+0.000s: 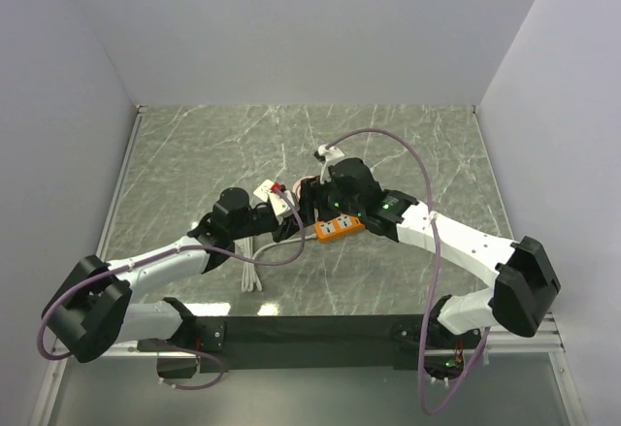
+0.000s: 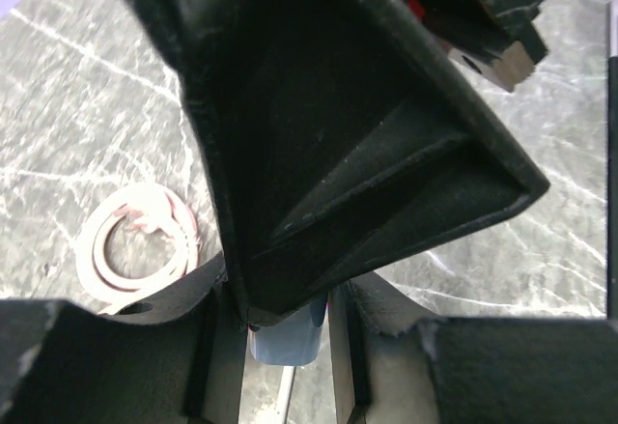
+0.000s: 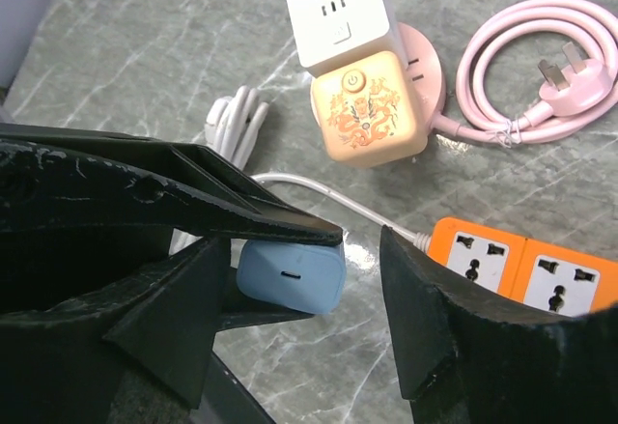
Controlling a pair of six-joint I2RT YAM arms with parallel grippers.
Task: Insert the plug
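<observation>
A light blue charger plug [image 3: 290,277] is clamped between the thin black fingers of my left gripper [image 2: 285,332], held above the table; it also shows in the left wrist view [image 2: 287,342]. My right gripper [image 3: 307,294] is open, its jaws standing on either side of the plug with a gap on the right side. The orange power strip [image 3: 526,271] lies just right of the plug, sockets facing up. In the top view both grippers meet, the left gripper [image 1: 291,220] beside the right gripper [image 1: 312,203], next to the power strip [image 1: 340,226]; the plug is hidden there.
A white and yellow cube socket [image 3: 352,67] with a coiled pink cable [image 3: 541,67] lies behind the strip. A bundled white cable [image 3: 237,115] lies to the left; the strip's white cord [image 3: 319,197] runs past the plug. The right finger [image 2: 367,134] blocks most of the left wrist view.
</observation>
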